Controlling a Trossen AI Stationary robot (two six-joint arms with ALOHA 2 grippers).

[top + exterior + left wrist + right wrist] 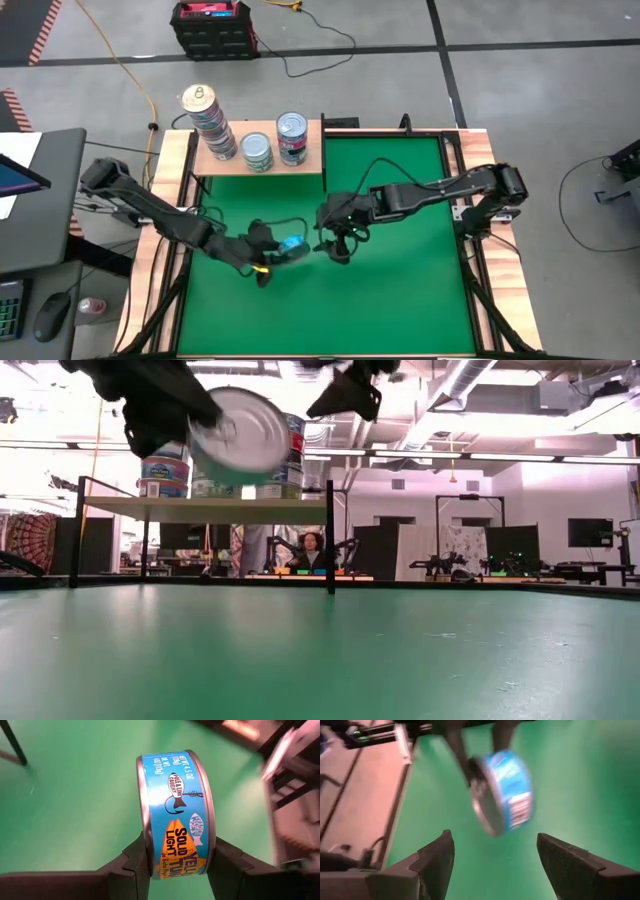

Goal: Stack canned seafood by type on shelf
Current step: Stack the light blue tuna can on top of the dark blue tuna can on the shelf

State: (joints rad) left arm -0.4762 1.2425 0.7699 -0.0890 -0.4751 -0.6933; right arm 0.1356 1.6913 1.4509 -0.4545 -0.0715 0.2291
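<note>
One blue-labelled tin [175,812] is held in the air by my left gripper [177,857], above the middle of the green mat [400,300]. In the low view the tin's silver face [245,435] looks toward the near edge. My right gripper [495,850] is open and empty, a short way to the tin's right [338,245]. The light-wood shelf [232,163] stands at the mat's far left. On it are a tall stack of tins [210,125] and two shorter stacks [257,152] [292,138]. My left gripper pinches the tin between its two fingers, one finger [137,860] on one flat silver face and the other [222,860] on the opposite face. The blue side label [182,840] spans the gap. The fingers come from the table's left. The tin stands on edge, lifted clear of the mat.
Thin black posts [330,535] carry the shelf above the mat. A black rail frame [168,220] borders the mat. Open green mat lies toward the near edge and the right. A person [312,550] sits in the room beyond the table.
</note>
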